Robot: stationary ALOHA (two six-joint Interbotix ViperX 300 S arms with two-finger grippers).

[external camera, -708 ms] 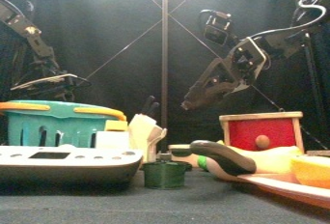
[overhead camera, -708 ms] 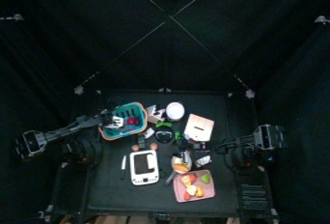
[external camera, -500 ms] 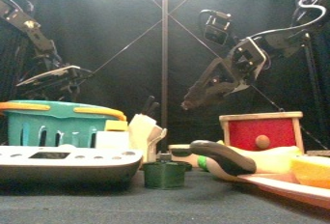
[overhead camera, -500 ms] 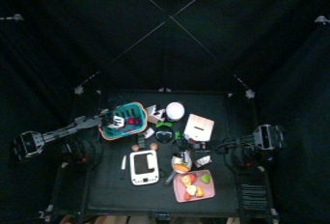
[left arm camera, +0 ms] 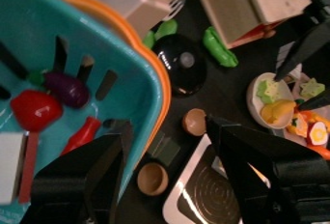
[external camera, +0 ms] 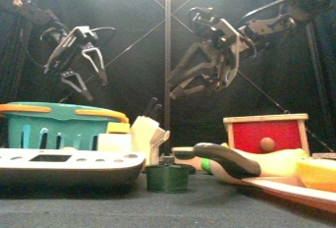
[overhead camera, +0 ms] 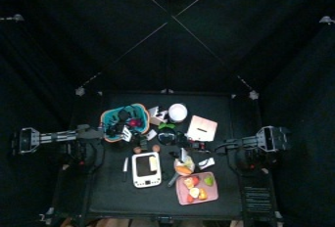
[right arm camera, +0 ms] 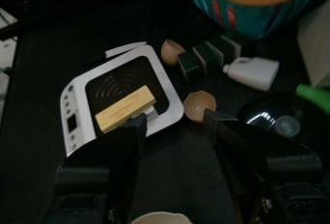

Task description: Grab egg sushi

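The egg sushi (right arm camera: 125, 109) is a yellow block lying on the white scale (right arm camera: 96, 122), which stands at the table's front (overhead camera: 145, 170). My right gripper (right arm camera: 187, 160) is open and hangs above the table beside the scale, a short way from the sushi. In the front view it is high over the middle (external camera: 197, 75). My left gripper (left arm camera: 175, 170) is open and hovers over the teal basket's front right part. In the front view it hangs high at the left (external camera: 79, 60).
The teal basket (overhead camera: 124, 120) holds toy vegetables. A plate of food (overhead camera: 197, 187) lies at the front right, and a red and wood box (external camera: 266, 134) stands behind it. A green cucumber (left arm camera: 213, 46), a black lid (left arm camera: 180, 54) and small brown cups (right arm camera: 198, 102) lie mid-table.
My right gripper has swung left and upward toward the middle. My left gripper has risen and turned to point down over the basket.
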